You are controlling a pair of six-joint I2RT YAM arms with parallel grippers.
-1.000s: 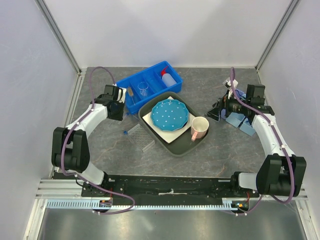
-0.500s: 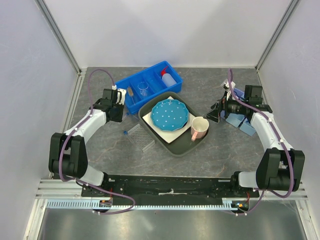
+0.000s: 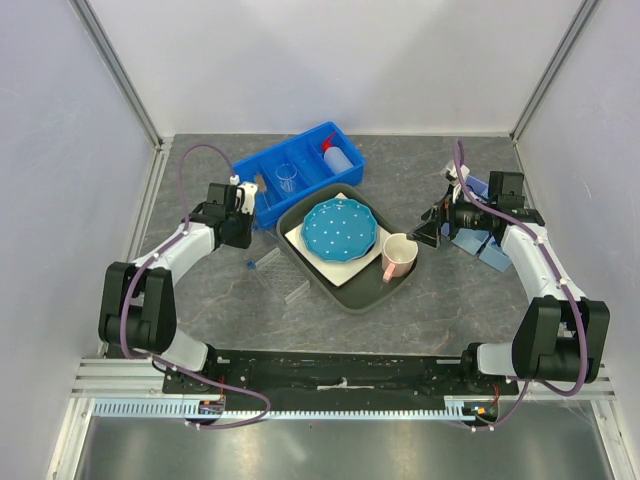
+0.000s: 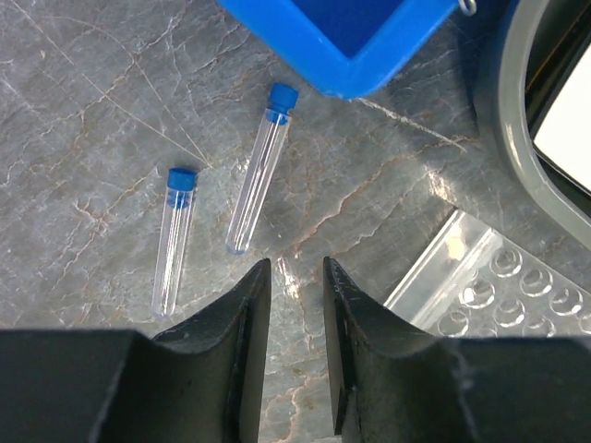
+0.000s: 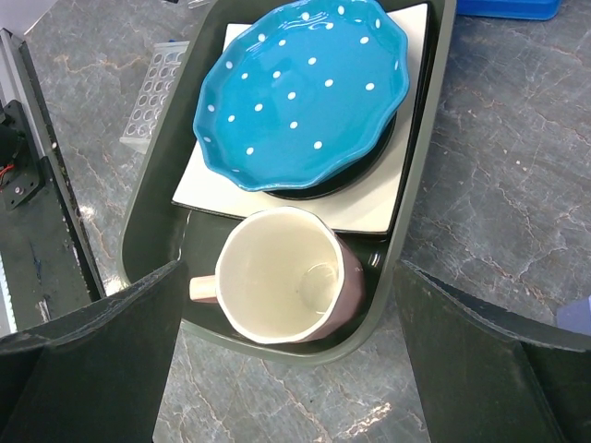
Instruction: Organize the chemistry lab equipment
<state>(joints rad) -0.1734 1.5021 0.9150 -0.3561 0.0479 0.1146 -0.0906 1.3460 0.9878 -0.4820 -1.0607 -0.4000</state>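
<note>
The left gripper (image 4: 295, 269), jaws slightly apart and empty, had moved a little nearer, above two blue-capped vials (image 4: 259, 175) lying on the grey marble table (image 4: 83, 101) beside a clear rack (image 4: 499, 286); the right gripper (image 3: 428, 228), wide open, had stayed beside the pink mug (image 5: 282, 277); white walls (image 3: 350, 60) stood around

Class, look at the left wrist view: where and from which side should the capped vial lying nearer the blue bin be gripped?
Grip the vial mid-tube, the left pincer coming straight down and closing across its width. It lies flat on the table, bare stone along both long sides.
</note>
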